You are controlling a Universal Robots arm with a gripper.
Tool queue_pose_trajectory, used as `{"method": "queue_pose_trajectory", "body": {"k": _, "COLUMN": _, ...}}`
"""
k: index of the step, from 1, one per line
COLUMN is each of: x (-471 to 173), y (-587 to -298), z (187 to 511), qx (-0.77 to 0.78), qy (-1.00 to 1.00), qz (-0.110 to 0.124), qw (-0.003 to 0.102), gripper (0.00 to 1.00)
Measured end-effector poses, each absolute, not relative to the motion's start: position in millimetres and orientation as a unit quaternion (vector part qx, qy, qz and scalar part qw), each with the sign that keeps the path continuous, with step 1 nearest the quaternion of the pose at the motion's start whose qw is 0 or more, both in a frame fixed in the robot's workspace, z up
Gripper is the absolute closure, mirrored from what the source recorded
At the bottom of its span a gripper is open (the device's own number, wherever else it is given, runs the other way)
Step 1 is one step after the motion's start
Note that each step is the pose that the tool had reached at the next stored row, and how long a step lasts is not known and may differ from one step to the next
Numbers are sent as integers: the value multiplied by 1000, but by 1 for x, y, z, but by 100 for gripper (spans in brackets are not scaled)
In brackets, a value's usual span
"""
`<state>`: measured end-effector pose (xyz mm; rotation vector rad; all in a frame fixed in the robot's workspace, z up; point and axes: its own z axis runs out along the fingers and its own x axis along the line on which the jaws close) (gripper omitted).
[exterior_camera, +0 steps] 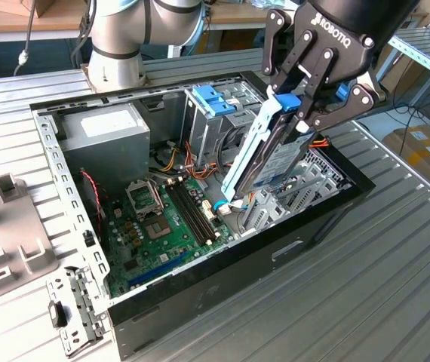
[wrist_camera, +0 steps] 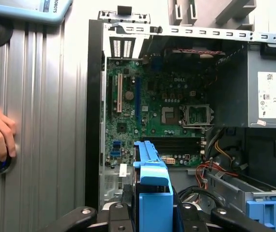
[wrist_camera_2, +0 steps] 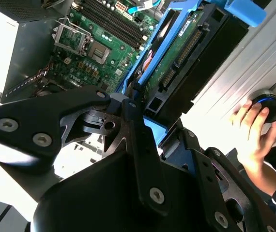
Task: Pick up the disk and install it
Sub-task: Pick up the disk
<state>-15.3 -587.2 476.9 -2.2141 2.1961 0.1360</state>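
One disk (exterior_camera: 275, 162) hangs tilted over the open computer case (exterior_camera: 275, 253), jaws clenched on its upper end; we judge it dense, rigid and shock-sensitive; we would take hold across the blue side rails (exterior_camera: 244, 157), never the bare circuit board (wrist_camera_2: 174, 55) on one face.
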Motion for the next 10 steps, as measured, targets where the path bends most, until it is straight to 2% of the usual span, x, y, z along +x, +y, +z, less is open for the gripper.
{"method": "queue_pose_trajectory", "body": {"k": 10, "x": -7, "y": -589, "z": 476, "qx": -709, "qy": 704, "qz": 44, "qw": 10, "gripper": 63}}
